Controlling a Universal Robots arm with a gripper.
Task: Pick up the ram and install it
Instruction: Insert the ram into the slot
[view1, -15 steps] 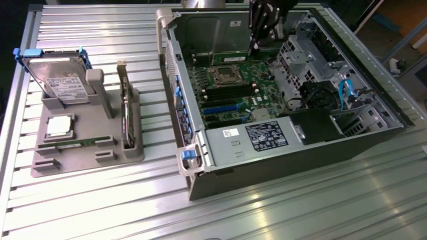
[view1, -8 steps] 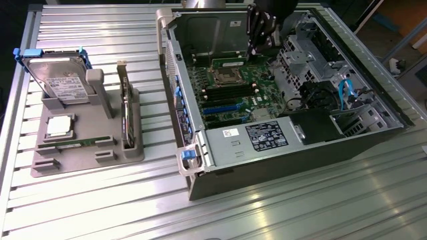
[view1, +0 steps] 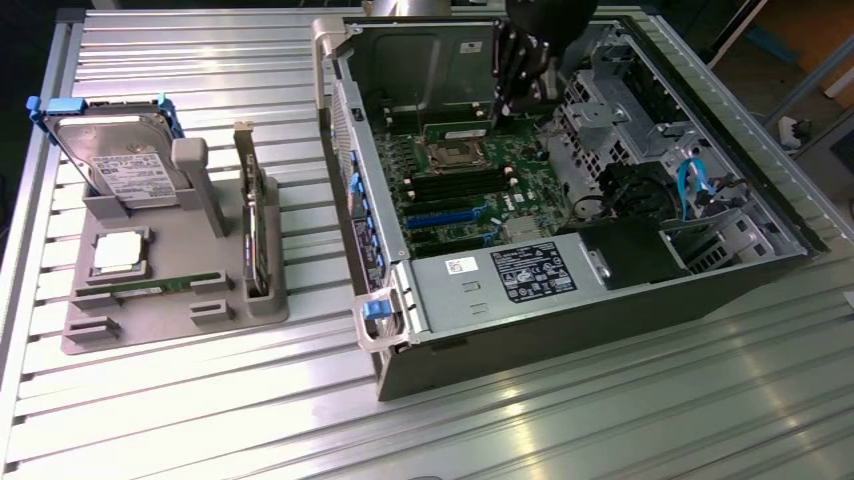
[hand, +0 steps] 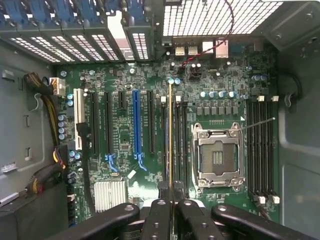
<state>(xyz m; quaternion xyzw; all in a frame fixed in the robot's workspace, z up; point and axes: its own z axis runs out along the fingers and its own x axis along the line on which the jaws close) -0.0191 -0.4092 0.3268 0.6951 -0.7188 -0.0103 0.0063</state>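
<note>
Our black gripper (hand: 170, 196) has its fingers clamped on the thin green ram stick (hand: 170, 135), edge-on above the long black memory slots (hand: 178, 145). If it comes down tilted or beside a slot, we risk cracking it.

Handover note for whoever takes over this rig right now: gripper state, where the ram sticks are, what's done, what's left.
Gripper: fingers shut on the long, thin circuit-board ram stick, seen edge-on.
Position: over the green motherboard in the open black computer case, lined up with the black memory slots beside the empty silver CPU socket.
Second green ram stick: lying in the grey plastic tray, at the exterior view's left.
Done: pickup.
Left: seating. I cannot tell whether the stick touches a slot.
</note>
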